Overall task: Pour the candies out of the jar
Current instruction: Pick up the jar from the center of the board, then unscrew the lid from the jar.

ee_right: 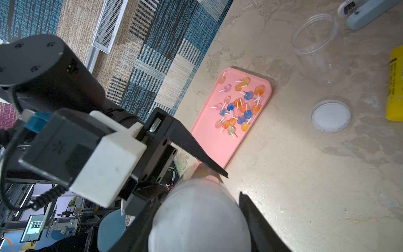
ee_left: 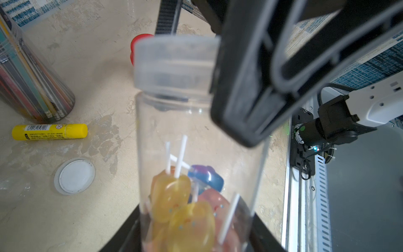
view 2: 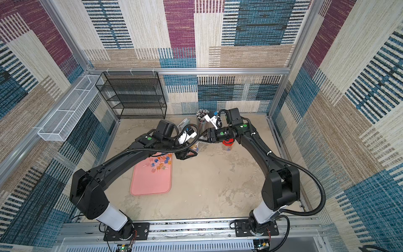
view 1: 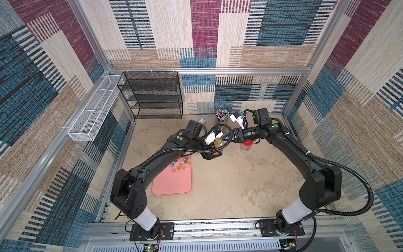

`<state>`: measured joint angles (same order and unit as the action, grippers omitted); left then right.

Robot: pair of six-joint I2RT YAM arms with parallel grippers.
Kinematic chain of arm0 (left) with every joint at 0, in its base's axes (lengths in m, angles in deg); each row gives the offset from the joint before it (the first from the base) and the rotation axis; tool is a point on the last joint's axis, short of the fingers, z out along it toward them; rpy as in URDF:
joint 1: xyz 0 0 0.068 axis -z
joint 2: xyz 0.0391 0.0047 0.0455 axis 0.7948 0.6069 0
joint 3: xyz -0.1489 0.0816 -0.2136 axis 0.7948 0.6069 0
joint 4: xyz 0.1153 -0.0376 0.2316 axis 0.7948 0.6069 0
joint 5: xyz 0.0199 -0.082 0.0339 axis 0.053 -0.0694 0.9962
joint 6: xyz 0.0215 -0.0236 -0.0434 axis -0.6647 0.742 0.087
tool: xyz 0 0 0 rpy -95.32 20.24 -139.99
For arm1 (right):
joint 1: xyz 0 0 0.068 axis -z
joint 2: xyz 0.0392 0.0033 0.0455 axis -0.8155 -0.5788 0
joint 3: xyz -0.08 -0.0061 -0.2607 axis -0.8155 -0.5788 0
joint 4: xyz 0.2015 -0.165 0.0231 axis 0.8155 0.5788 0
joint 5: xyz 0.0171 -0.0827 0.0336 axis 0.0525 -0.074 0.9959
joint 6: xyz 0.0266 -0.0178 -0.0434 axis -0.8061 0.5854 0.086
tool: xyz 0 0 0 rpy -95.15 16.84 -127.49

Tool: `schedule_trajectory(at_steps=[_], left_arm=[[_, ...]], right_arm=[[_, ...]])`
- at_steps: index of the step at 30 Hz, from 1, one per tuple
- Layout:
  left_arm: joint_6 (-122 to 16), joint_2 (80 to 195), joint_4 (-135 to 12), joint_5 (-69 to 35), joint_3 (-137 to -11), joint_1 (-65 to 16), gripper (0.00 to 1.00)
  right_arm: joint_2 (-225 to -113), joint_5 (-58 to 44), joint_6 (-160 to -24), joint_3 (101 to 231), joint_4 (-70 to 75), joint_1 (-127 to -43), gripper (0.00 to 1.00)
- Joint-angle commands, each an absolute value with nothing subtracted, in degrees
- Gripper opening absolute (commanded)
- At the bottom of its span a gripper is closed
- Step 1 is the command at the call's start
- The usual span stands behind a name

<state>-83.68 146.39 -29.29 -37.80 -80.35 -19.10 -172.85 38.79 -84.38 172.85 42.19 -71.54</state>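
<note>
Now left gripper [ee_left: 196,237] clamps jar [ee_left: 174,122] at frame bottom; up its axis, right gripper [ee_right: 196,213] pinches the lid [ee_left: 174,63].

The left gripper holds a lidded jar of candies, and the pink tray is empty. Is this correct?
No. The tray is not empty: many candies lie on it, as the right wrist view shows. The rest is right.

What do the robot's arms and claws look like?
The left arm and right arm are chunky and black. Each has a white sleeve by its base, a round green dot near the wrist, a ribbed black cable alongside and a white camera box. The left claw and right claw have flat, black, wedge-shaped fingers.
</note>
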Motion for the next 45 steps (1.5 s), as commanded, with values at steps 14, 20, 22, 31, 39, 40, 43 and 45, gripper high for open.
schedule_trajectory(at_steps=[14, 20, 22, 31, 39, 40, 43, 45], left_arm=[[-82.69, 144.93, -31.11, -32.62, -79.85, -19.34, 0.00], [-80.71, 143.63, -33.20, -29.98, -78.41, -19.33, 0.00], [-80.41, 144.01, -32.50, -29.81, -78.84, -19.33, 0.00], [-76.80, 144.61, -33.83, -25.55, -79.03, -19.35, 0.00], [-76.42, 144.42, -34.15, -23.94, -79.13, -19.40, 0.00], [-76.33, 144.47, -34.18, -23.99, -79.08, -19.38, 0.00], [-76.06, 144.51, -34.19, -24.16, -78.99, -19.33, 0.00], [-75.97, 144.34, -34.29, -24.08, -78.90, -19.36, 0.00]], right_arm=[[-171.35, 37.87, -92.94, 173.30, 33.56, -71.57, 0.81], [-169.55, 30.58, -100.25, 172.66, 28.02, -71.52, 0.83], [-168.86, 27.03, -102.09, 171.95, 26.75, -71.60, 0.82], [-165.41, 10.83, -108.86, 166.78, 20.96, -76.07, 0.78], [-165.61, 6.91, -112.12, 163.97, 16.30, -79.10, 0.75], [-165.80, 6.90, -112.27, 163.87, 15.70, -79.47, 0.74], [-166.64, 6.74, -112.37, 164.34, 15.17, -80.19, 0.73], [-167.15, 6.70, -112.37, 164.54, 14.99, -80.52, 0.73]])
